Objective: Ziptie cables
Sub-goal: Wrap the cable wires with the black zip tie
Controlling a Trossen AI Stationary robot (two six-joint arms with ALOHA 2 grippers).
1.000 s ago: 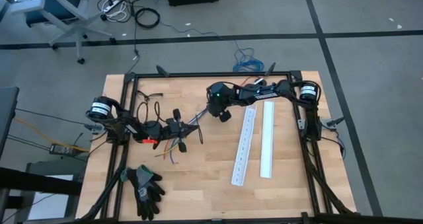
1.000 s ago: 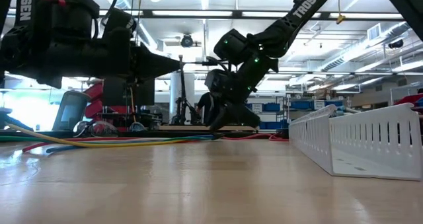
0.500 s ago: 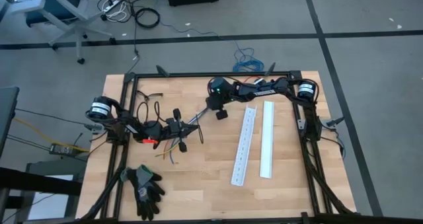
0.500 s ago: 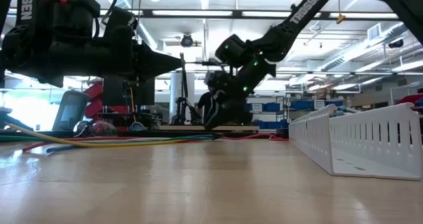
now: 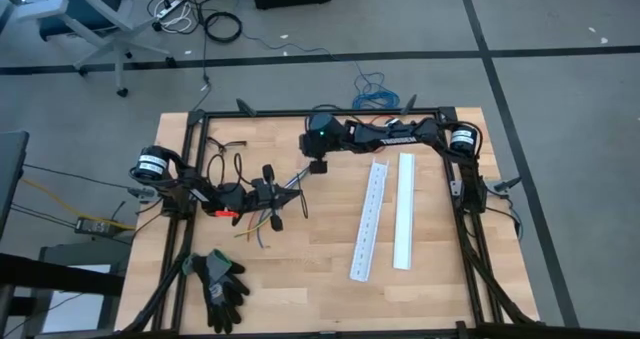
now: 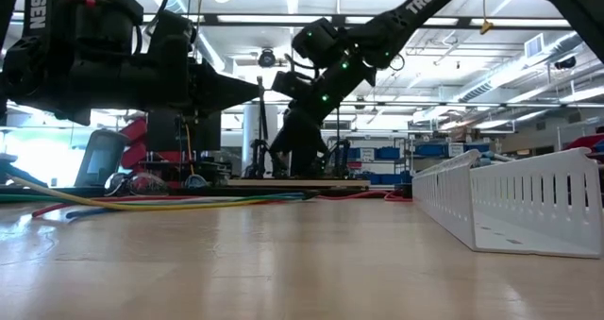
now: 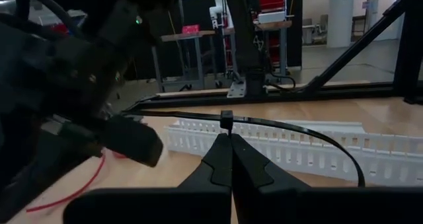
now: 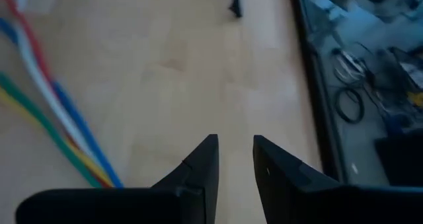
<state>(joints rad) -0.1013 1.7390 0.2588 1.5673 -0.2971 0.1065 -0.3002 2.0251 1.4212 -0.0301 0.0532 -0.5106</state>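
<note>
Two white slotted ducts [image 5: 385, 215] lie side by side on the counter [image 5: 320, 269], one pair of gloves [image 5: 220, 286] near its front. The cables [image 5: 262, 222] fan out by the left end effector [image 5: 283, 191], which is pressed together on a black ziptie [image 7: 291, 128]. Since a second ago the right end effector [image 5: 315, 167] has lifted and swung toward the back rail; its fingers [image 8: 201, 164] stand slightly apart, empty, arm stretched across the counter, sloping down to the gripper.

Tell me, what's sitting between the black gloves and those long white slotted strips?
Nothing: in the high view, only bare wooden table lies between the gloves and the nearer white strip.
</note>
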